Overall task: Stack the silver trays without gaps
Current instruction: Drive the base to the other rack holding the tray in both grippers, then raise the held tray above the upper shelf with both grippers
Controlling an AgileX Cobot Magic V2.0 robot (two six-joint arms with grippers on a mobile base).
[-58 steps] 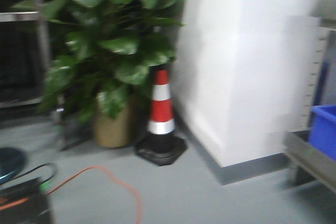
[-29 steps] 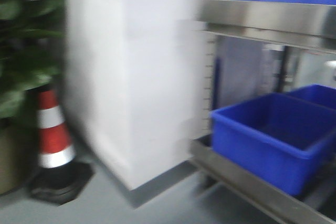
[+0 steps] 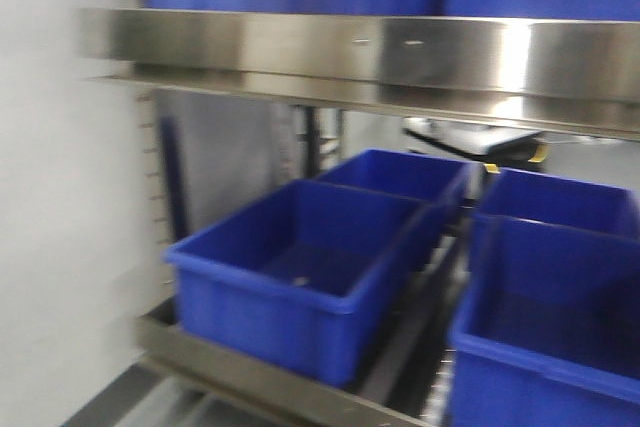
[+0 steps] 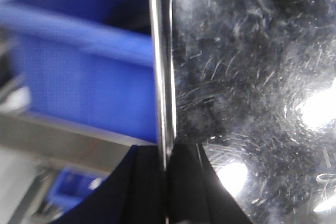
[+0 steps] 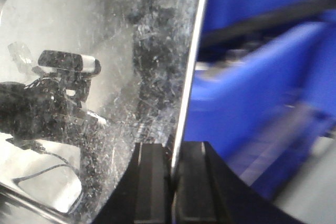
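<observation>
In the left wrist view a shiny, scratched silver tray (image 4: pixel 247 77) fills the right side. My left gripper (image 4: pixel 167 182) is shut on its thin left rim, one black finger on each side. In the right wrist view a silver tray (image 5: pixel 105 51) fills the left side, and my right gripper (image 5: pixel 172 182) is shut on its right rim. Whether both grippers hold the same tray I cannot tell. Neither gripper nor any tray appears in the front view.
Ahead stands a steel rack with a broad shiny rail (image 3: pixel 380 52) across the top. Deep blue bins (image 3: pixel 300 267) sit on the lower shelf, another at the right (image 3: pixel 540 347). A white wall (image 3: pixel 60 247) is at the left. Blue bins (image 4: pixel 79 66) lie behind the tray.
The front view has swung right, from the plant and traffic cone, past the white pillar, to the rack of blue bins, which now fills the frame.
</observation>
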